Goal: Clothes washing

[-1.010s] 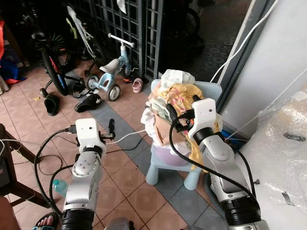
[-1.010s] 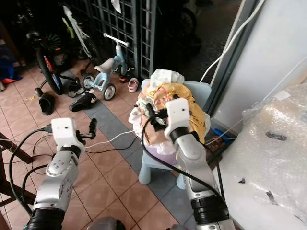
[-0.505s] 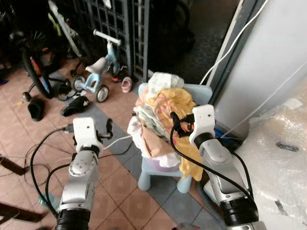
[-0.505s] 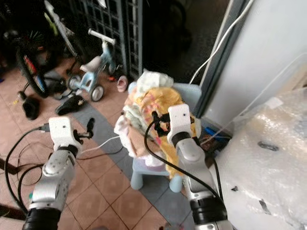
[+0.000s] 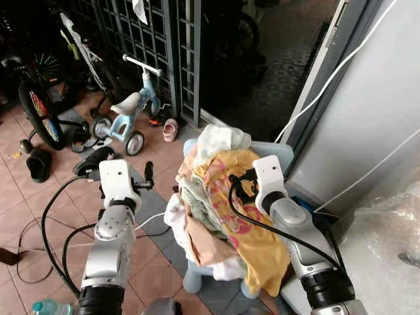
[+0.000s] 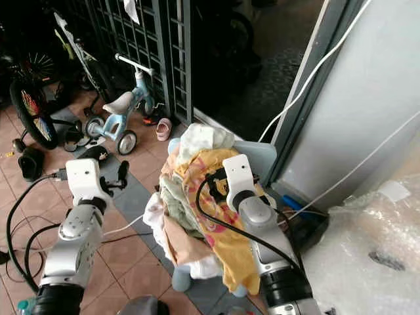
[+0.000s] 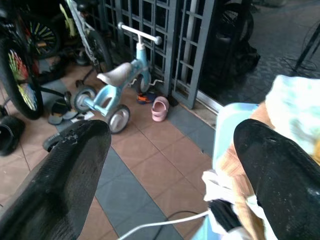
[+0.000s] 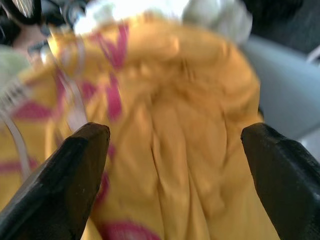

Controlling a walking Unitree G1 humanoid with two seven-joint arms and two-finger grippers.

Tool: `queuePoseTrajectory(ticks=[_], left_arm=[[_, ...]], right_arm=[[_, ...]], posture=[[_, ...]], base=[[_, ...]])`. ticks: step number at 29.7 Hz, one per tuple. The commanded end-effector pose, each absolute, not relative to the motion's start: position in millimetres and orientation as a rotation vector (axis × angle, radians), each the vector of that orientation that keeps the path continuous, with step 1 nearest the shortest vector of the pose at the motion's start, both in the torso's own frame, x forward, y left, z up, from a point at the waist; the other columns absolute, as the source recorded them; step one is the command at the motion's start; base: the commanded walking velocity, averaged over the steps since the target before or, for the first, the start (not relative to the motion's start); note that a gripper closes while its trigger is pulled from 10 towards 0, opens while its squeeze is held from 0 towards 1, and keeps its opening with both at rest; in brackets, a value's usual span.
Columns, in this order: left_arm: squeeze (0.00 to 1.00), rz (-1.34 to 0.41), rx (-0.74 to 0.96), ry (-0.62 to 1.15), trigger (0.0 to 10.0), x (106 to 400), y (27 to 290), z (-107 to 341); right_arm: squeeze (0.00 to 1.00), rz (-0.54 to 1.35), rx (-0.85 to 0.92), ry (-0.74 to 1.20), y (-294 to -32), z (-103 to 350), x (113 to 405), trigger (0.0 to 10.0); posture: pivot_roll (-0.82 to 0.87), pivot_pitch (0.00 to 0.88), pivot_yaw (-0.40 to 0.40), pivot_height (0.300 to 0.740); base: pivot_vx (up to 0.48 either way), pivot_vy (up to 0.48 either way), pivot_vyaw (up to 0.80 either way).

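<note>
Heap of clothes [image 5: 220,190] on small blue chair [image 5: 275,152]; right gripper [image 8: 175,180] spread wide, empty, over heap's yellow garment [image 8: 190,150]; left gripper [image 7: 175,170] wide open, empty, beside chair; tricycle [image 5: 128,115] beyond chair

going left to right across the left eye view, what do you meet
bicycle wheel → blue balance bike → pink shoe → pile of clothes on the chair → right tool → white cable → bubble wrap

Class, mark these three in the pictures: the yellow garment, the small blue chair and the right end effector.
yellow garment [image 5: 259,246], left eye view, on its hanging front.
small blue chair [image 6: 262,159], right eye view, on its backrest.
right end effector [image 8: 175,150], right wrist view, midway between its fingertips.
</note>
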State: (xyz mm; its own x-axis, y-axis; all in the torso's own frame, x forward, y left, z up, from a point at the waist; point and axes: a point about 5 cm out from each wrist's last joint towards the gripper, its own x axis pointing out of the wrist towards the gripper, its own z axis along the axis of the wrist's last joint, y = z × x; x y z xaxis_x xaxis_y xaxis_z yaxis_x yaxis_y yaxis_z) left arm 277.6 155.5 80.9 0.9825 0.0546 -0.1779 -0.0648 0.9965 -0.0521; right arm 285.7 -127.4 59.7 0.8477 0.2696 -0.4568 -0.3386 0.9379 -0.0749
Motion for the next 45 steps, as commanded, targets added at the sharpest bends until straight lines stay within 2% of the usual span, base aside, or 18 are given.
queuePoseTrajectory(ticks=[1, 2, 3, 4, 5, 11, 19, 29, 36, 40, 43, 45], left_arm=[[0.00, 0.052, -0.031, 0.208, 10.0, 271.7, 155.7, 78.0], [0.00, 0.052, -0.026, 0.211, 10.0, 270.8, 156.5, 77.6], [0.00, 0.057, -0.022, 0.213, 10.0, 269.5, 158.9, 77.2], [0.00, 0.061, -0.021, 0.214, 10.0, 268.7, 160.5, 77.0], [0.00, 0.065, -0.020, 0.216, 10.0, 267.7, 162.4, 77.1], [0.00, 0.068, 0.000, 0.251, 10.0, 257.5, 168.7, 77.0], [0.00, 0.055, 0.020, 0.259, 10.0, 256.3, 169.8, 78.7], [0.00, 0.046, 0.042, 0.270, 10.0, 253.3, 167.2, 78.1], [0.00, 0.043, 0.036, 0.271, 10.0, 256.6, 164.5, 77.2], [0.00, 0.024, 0.090, 0.274, 10.0, 257.4, 163.7, 76.5], [0.00, 0.012, 0.092, 0.270, 10.0, 259.2, 160.0, 75.7], [0.00, 0.018, 0.062, 0.268, 10.0, 260.4, 159.0, 75.1]], right_arm=[[0.00, 0.327, -0.098, 0.535, -128.6, 51.2, 281.4, 7.5], [0.00, 0.330, -0.085, 0.547, -128.1, 50.0, 280.9, 7.5], [0.00, 0.329, -0.073, 0.569, -127.9, 47.7, 280.5, 2.0], [0.00, 0.327, -0.066, 0.584, -127.8, 46.2, 280.3, 2.0], [0.00, 0.326, -0.060, 0.599, -127.8, 44.8, 280.5, 0.0], [0.00, 0.339, 0.008, 0.731, -127.5, 32.4, 279.2, 0.0], [0.00, 0.340, 0.061, 0.789, -116.9, 23.9, 279.3, 0.0], [0.00, 0.276, 0.089, 0.773, -103.4, 20.7, 291.4, 0.0], [0.00, 0.246, 0.126, 0.744, -105.1, 24.9, 295.5, 0.0], [0.00, 0.224, 0.142, 0.733, -108.2, 25.0, 296.4, 0.0], [0.00, 0.219, 0.158, 0.684, -110.7, 32.1, 300.1, 0.0], [0.00, 0.227, 0.200, 0.585, -111.4, 45.4, 304.4, 0.0]], posture=[[0.02, 0.000, -0.016, 0.740], [0.02, 0.000, -0.016, 0.740], [0.03, 0.000, -0.020, 0.740], [0.03, 0.000, -0.020, 0.740], [0.03, 0.000, -0.022, 0.740], [0.05, 0.000, -0.016, 0.740], [0.07, 0.000, -0.016, 0.740], [0.08, 0.000, -0.020, 0.740], [0.06, 0.000, -0.022, 0.740], [0.06, 0.000, -0.022, 0.740], [0.05, 0.000, -0.020, 0.740], [0.04, 0.000, -0.022, 0.740]], base=[[0.000, 0.000, 0.00], [0.000, 0.000, 0.00], [0.000, 0.000, 0.00], [0.000, 0.000, 0.00], [0.000, 0.000, 0.00], [0.000, 0.000, 0.00], [0.000, 0.000, 0.00], [0.000, 0.000, 0.00], [0.000, 0.000, 0.00], [0.000, 0.000, 0.00], [0.000, 0.000, 0.00], [0.000, 0.000, 0.00]])
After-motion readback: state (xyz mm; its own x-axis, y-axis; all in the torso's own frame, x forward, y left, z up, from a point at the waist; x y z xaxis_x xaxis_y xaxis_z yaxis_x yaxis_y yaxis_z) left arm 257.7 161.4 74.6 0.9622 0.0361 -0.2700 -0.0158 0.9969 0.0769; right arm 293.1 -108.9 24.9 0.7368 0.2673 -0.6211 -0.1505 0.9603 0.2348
